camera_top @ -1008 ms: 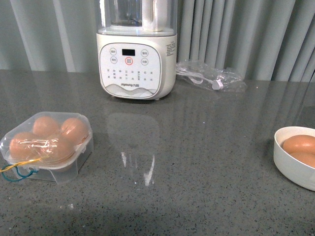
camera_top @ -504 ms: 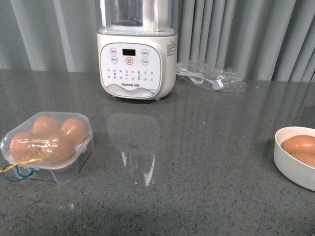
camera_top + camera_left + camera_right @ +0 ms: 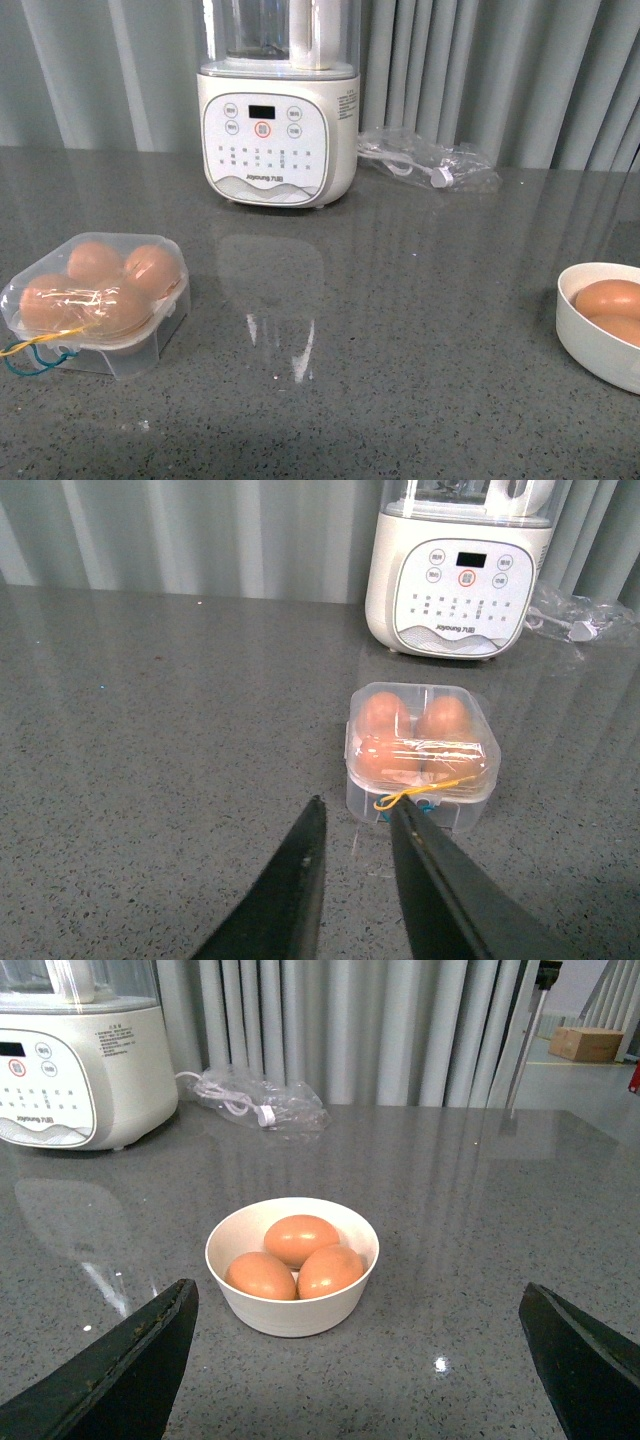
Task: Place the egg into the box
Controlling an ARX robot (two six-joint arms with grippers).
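Note:
The clear plastic box [image 3: 95, 295] sits at the table's left with its lid shut over several orange-brown eggs. Its blue-yellow cord [image 3: 35, 347] hangs off the near side. In the left wrist view my left gripper [image 3: 355, 808] is open and empty, just short of the box [image 3: 420, 745], with one finger [image 3: 430, 880] close to the cord [image 3: 415, 793]. A round white bowl [image 3: 290, 1315] holds three eggs [image 3: 300, 1238]. My right gripper [image 3: 358, 1290] is wide open and empty, just short of the bowl. Neither gripper shows in the front view.
A white blender [image 3: 278, 130] stands at the back centre of the grey stone table [image 3: 400, 300]. A clear bag with a white cable [image 3: 430, 160] lies to its right. The bowl [image 3: 600, 350] sits at the right edge. Grey curtains hang behind.
The whole front view has shifted slightly downward. The box, bowl and eggs keep their places on the table.

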